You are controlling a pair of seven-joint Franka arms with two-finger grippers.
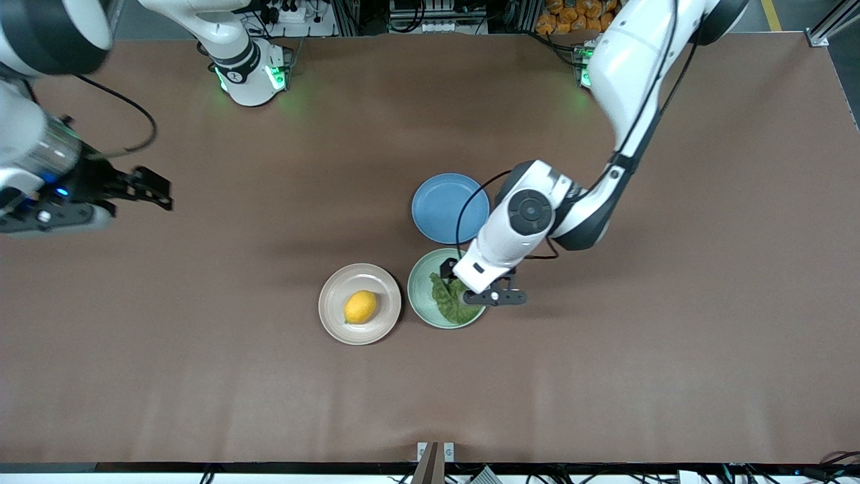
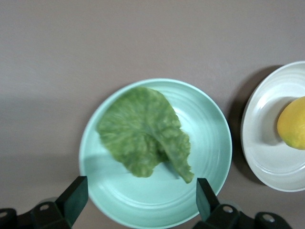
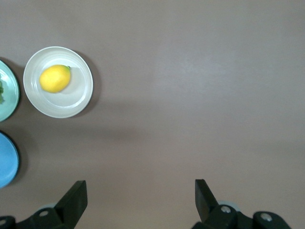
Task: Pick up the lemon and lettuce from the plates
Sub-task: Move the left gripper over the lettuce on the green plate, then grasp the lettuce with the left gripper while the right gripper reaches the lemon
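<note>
Hovering left claw point(image 2: 138, 200) over lettuce point(image 2: 145, 133), no writing

Bench point(image 1: 201, 376): bare brown surface around a tight cluster of three plates near the middle.
Beige plate point(image 1: 336, 316) and mint plate point(image 1: 420, 306): side by side, rims nearly touching; no passage between.
Blue plate point(image 1: 437, 202): just beside the mint plate, farther from the front camera.
Left gripper point(image 1: 470, 286): jaws spread, over the mint plate's lettuce point(image 1: 447, 302); its arm overhangs the blue plate's edge.
Lemon point(image 1: 360, 307): unobstructed from above.
Right gripper point(image 1: 158, 191): jaws spread, over bare bench, well apart from the plates.
</note>
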